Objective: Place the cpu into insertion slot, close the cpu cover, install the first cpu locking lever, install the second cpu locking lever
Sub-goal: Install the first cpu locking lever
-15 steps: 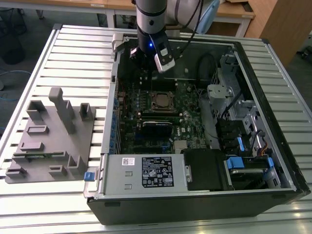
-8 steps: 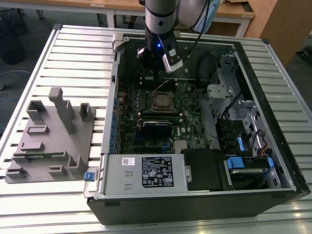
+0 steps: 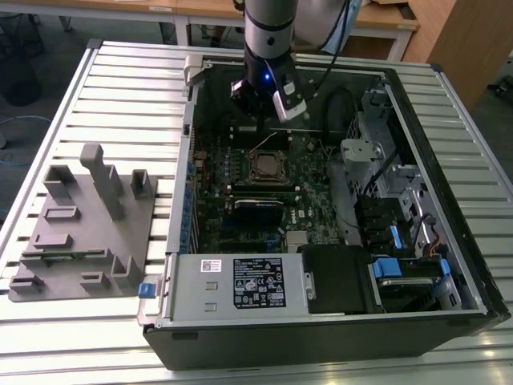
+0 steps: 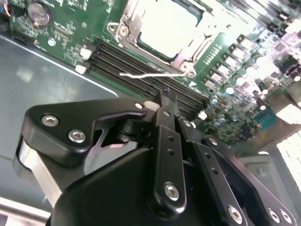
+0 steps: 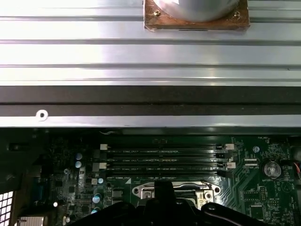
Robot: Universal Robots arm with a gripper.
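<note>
The insertion slot (image 3: 268, 166) sits mid-board on the green motherboard (image 3: 309, 172). In the second wrist view the cpu (image 4: 169, 26) lies in it with its bright silvery top up, and the cpu cover (image 4: 128, 26) lies down around it as a metal frame. A thin wire locking lever (image 4: 150, 74) stands free beside the socket, over the black memory slots. My gripper (image 3: 256, 116) hangs just beyond the socket's far side. Its fingers (image 4: 165, 94) meet at the tip with nothing between them. The first wrist view shows the socket's rim (image 5: 176, 188) behind the gripper (image 5: 162, 188).
The open computer case (image 3: 417, 120) rests on a ribbed metal table (image 3: 120, 96). A power supply (image 3: 240, 285) fills its near side and drive cages (image 3: 393, 200) its right in the exterior view. A grey fixture block (image 3: 80, 224) stands to the case's left.
</note>
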